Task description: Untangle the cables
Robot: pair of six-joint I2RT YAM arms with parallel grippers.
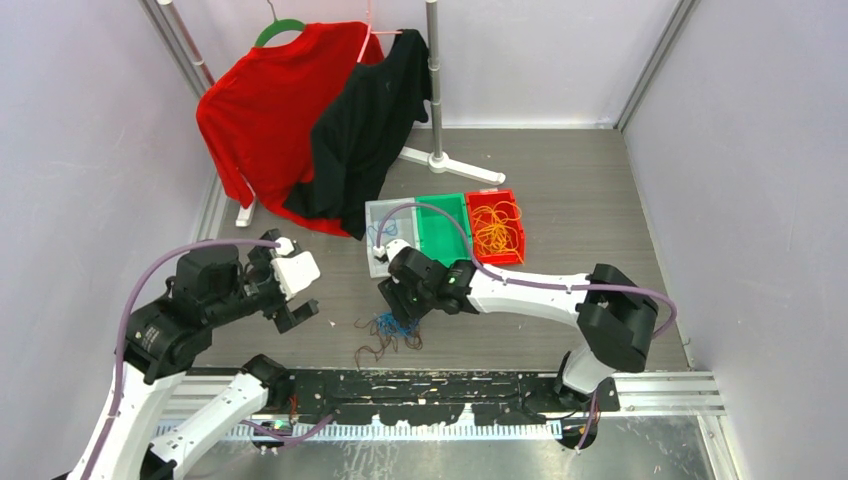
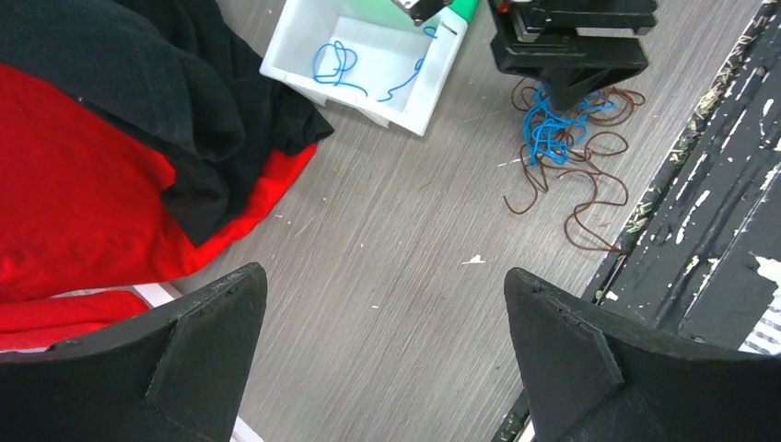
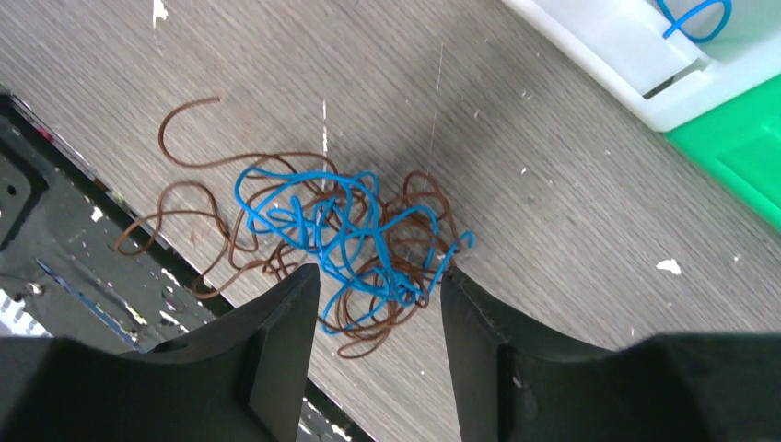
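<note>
Cables, blue and brown, lay tangled on table; right gripper straddled them, fingers apart; left gripper gaped wide, empty

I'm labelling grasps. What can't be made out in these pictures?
- Right wrist view: the fingers of the right gripper cover the near edge of the blue and brown tangle, so contact is unclear.
- Top view: the right arm hides part of that tangle.
- Left wrist view: the white bin is cut off by the top edge.
</note>
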